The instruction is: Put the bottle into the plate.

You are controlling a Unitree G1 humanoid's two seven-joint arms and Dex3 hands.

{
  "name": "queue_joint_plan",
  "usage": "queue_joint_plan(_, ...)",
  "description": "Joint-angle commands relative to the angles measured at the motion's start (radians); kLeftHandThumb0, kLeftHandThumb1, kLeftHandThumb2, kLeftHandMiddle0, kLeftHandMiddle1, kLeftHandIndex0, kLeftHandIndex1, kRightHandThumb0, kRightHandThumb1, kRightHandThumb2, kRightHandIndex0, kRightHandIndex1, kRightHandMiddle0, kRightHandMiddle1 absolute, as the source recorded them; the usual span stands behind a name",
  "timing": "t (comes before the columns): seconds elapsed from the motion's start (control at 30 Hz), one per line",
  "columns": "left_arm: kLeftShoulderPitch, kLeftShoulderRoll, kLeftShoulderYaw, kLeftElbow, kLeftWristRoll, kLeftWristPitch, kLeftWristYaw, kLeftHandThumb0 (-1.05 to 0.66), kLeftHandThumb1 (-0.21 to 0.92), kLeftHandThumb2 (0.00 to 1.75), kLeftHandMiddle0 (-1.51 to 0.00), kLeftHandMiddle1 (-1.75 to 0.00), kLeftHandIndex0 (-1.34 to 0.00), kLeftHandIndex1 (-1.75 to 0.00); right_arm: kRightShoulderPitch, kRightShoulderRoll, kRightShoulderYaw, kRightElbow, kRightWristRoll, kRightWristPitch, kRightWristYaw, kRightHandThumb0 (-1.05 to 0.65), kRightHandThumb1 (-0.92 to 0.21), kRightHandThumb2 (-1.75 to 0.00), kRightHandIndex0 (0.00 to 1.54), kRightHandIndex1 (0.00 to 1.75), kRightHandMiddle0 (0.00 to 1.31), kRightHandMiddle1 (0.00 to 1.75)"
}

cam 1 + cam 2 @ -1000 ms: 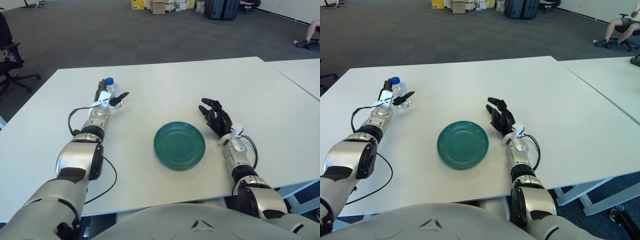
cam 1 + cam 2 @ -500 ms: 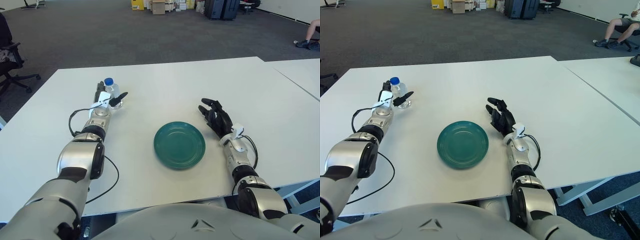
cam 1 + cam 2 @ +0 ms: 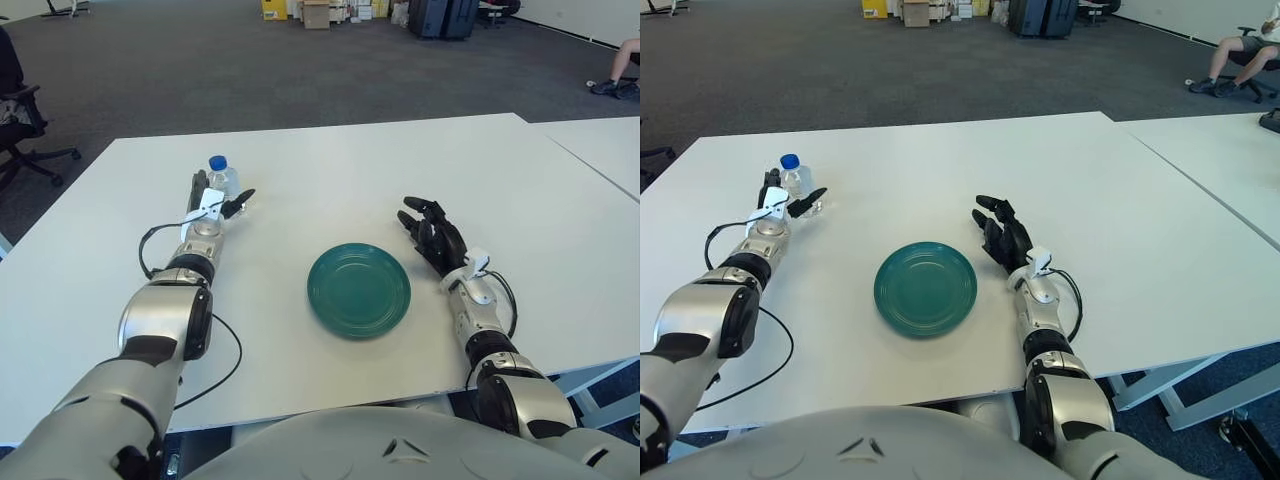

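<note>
Bottle of clear plastic with a blue screw cap [image 3: 221, 177] stands upright on the white rectangular table [image 3: 330, 160], toward its far left, well apart from the round dark green plate [image 3: 359, 289]. The left hand [image 3: 212, 199] sits directly in front of the bottle on the robot's side, so the bottle's lower body is screened by the hand; only the cap, neck and upper shoulder are plain. One dark finger [image 3: 238, 207] juts out to the right of the bottle and another rises on its left, with the bottle showing between and beyond them. The fingers are spread and do not close round the bottle; whether any of them touches it cannot be made out.

From the hand, the silver left forearm runs back toward the robot along the table's left side, with a black cable [image 3: 222, 362] looping off it across the tabletop.

The right hand [image 3: 430, 234] shows just to the right of the plate, near its far right rim, black fingers loosely extended and holding nothing.

The plate lies flat near the table's middle, bare inside. Label and liquid level of the bottle cannot be read; its wall appears transparent. A second white table [image 3: 600, 140] stands at the right, partly cut off by the edge of view.
</note>
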Motion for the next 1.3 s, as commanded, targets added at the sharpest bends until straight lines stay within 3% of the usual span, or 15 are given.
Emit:
queue_joint_plan(0.0,0.024,-0.013,-0.012,0.012,0.026,0.007,0.045,-0.93,0.86,0.01,-0.22,-0.77,0.0,-1.13,0.033,-0.015,-0.014,0.03,0.015,0.023,-0.002,-0.59,-0.92,-0.81,0.33,0.01,0.0,0.9)
queue_joint_plan(0.13,0.03,-0.031,-0.029,0.013,0.049,-0.005,0.092,-0.83,0.81,0.01,-0.24,-1.34,-0.01,-1.56,0.035,-0.017,-0.008,0.023,0.001,0.048,-0.027,-0.59,-0.92,-0.81,0.33,0.01,0.0,0.91)
queue_joint_plan(0.27,0.033,-0.053,-0.043,0.013,0.07,-0.027,0.128,-0.73,0.78,0.01,-0.33,-1.65,-0.11,-1.71,0.04,-0.014,-0.006,0.016,0.001,0.03,-0.026,-0.59,-0.92,-0.81,0.34,0.02,0.0,0.91)
queue_joint_plan(0.47,0.034,-0.064,-0.053,0.014,0.087,-0.046,0.151,-0.67,0.76,0.01,-0.46,-1.74,-0.21,-1.74,0.04,-0.014,-0.005,0.018,0.003,0.019,-0.022,-0.59,-0.92,-0.81,0.35,0.02,0.0,0.91)
queue_joint_plan(0.87,0.025,-0.091,-0.068,0.019,0.105,-0.052,0.165,-0.55,0.76,0.01,-0.7,-1.75,-0.41,-1.75,0.049,-0.008,-0.014,0.015,0.019,0.003,-0.004,-0.58,-0.92,-0.82,0.35,0.01,0.0,0.91)
queue_joint_plan(1.27,0.028,-0.098,-0.089,0.02,0.126,-0.058,0.157,-0.54,0.75,0.01,-0.76,-1.75,-0.42,-1.75,0.058,-0.005,-0.012,0.011,0.011,-0.012,-0.019,-0.58,-0.92,-0.81,0.36,0.02,0.0,0.91)
